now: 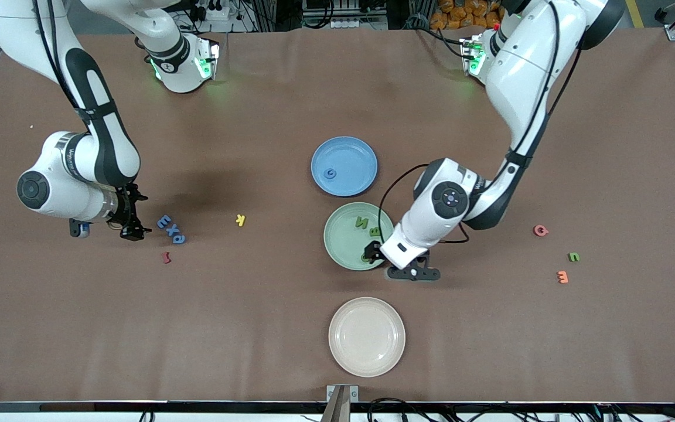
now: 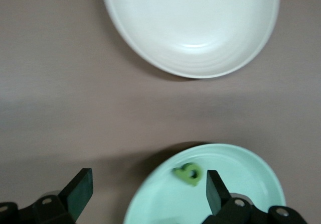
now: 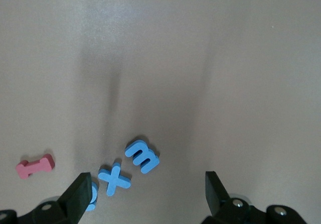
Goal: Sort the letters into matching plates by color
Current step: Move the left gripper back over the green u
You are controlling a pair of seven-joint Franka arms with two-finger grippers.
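Left hand [image 2: 149, 190] (fingers spread) over green plate [image 2: 251, 158], green letter [image 2: 188, 174] on the plate below.

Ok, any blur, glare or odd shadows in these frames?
Front view: sharp and evenly lit, with a soft arm shadow on the table above the blue letters. Left wrist view: slightly soft, faint sheen on the cream plate. Right wrist view: long blurred shadow streaks on the table, letters crisp.
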